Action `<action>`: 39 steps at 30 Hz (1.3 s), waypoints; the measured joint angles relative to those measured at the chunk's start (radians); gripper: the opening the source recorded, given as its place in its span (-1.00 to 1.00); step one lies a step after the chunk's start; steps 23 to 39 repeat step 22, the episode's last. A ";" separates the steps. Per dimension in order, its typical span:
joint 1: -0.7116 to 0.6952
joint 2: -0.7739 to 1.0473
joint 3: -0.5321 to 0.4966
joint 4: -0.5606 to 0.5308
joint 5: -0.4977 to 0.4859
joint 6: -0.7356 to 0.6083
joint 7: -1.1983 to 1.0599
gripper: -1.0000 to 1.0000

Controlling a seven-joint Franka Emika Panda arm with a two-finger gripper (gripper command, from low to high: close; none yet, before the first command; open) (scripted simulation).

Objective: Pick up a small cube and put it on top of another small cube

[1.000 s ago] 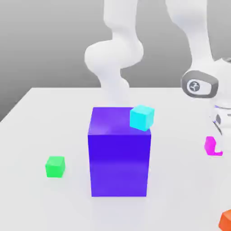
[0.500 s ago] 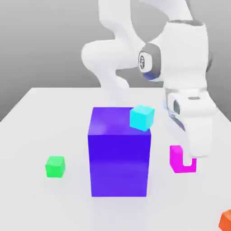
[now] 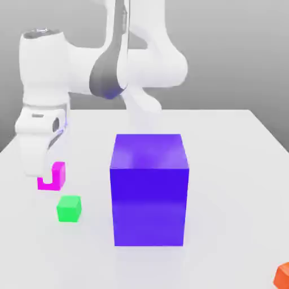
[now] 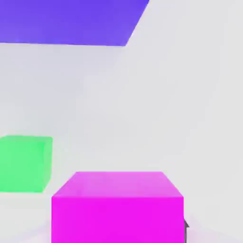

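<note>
gripper (image 3: 47, 179) at the left of the exterior view, pointing down, clamped on the magenta cube (image 3: 58, 174); one fingertip (image 3: 47, 178) seen against the cube's face. magenta cube left of centre in that frame, a bit above and to the left of the green cube (image 3: 69, 209) as pictured, not stacked on it. green cube lower left of the exterior view, sitting on the white table (image 3: 226, 197), upright. big blue-violet block (image 3: 148, 203) mid-frame, upright on the table, well apart from the green cube. orange cube (image 3: 282, 277) at the lower right corner, cut by the frame edge. arm (image 3: 45, 73) reaches across the upper left.
</note>
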State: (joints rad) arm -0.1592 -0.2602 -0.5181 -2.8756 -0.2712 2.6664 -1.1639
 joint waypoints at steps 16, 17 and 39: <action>0.176 0.212 -0.101 -0.017 0.379 0.154 -0.279 -1.00; 0.177 0.227 -0.096 -0.018 0.400 0.169 -0.294 -1.00; 0.174 0.302 -0.079 -0.024 0.471 0.255 -0.343 -1.00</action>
